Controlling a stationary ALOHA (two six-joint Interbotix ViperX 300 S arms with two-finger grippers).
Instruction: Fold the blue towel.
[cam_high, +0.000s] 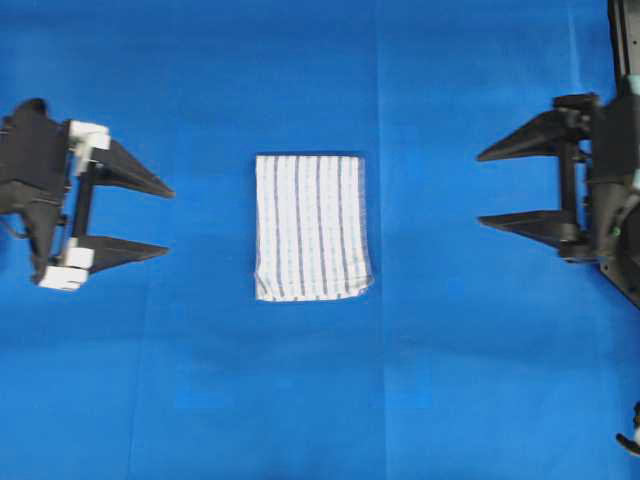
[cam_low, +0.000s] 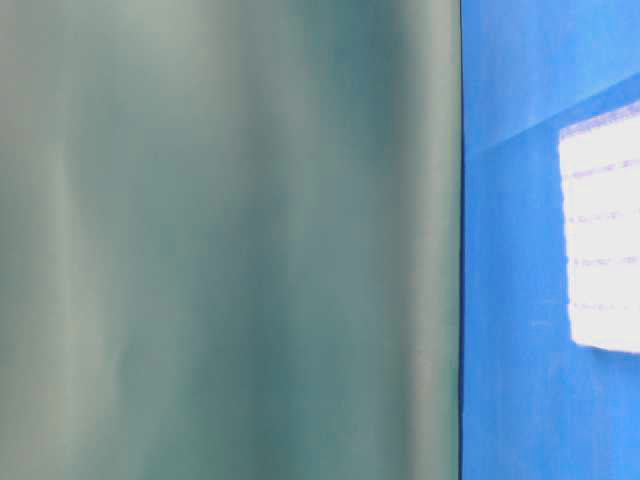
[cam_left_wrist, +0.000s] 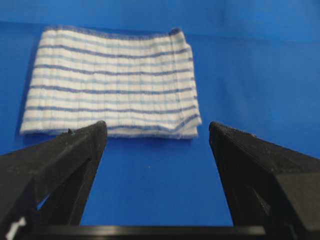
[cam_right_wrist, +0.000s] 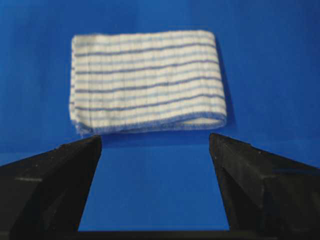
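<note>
Towel (cam_high: 312, 227): folded into compact rectangle, flat on blue sheet (cam_high: 450, 400), midway between arms. Looks soft, light, limp, layered; likely best pinched at corner or short edge. Left gripper (cam_high: 165, 218) and right gripper (cam_high: 485, 187) spread wide, empty, well apart from cloth.

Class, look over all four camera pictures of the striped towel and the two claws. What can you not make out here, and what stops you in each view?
- Table-level view: a blurred grey-green surface fills most of the frame; no claw shows.
- Same view: the white towel is cut off by the right edge and washed out.
- Both wrist views: soft focus; the number of folded layers cannot be counted.
- Overhead view: the left claw and right claw arms run off the edges.
</note>
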